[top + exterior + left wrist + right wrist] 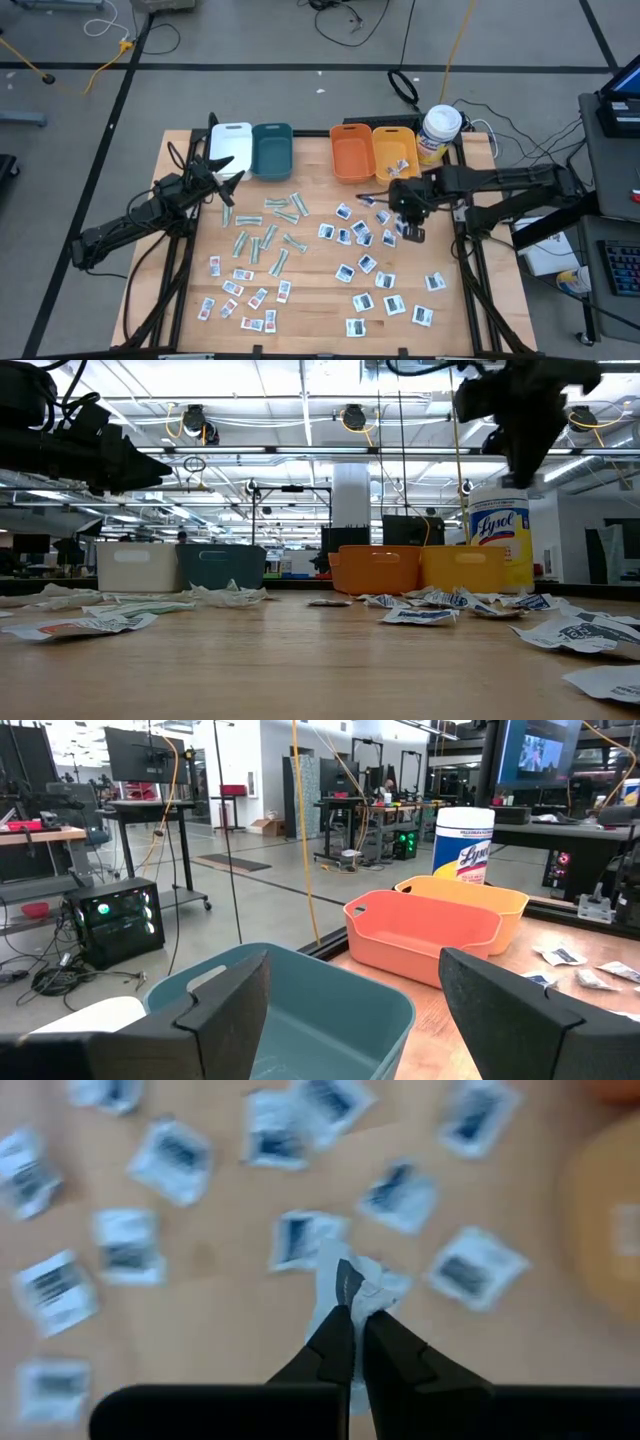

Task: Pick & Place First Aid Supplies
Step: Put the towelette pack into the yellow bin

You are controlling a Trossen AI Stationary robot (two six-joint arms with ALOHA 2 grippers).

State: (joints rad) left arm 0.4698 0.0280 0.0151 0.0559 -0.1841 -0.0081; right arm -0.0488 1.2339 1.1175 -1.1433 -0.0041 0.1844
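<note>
White bin (231,146) touching teal bin (272,149) at table's (310,290) far edge. Orange bin (351,151) touching yellow bin (395,150) further right. Canister (439,133) with yellow label upright just beside yellow bin. Cables (120,45) on floor beyond table.

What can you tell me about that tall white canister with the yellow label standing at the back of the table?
The Lysol canister is a white plastic cylinder with a white lid and a yellow label bearing blue lettering. It stands upright at the table's far right corner, just behind and beside the yellow bin, close enough that touching cannot be ruled out. Its lid looks shut. Neither gripper touches it; cables lie behind it off the table edge.
</note>
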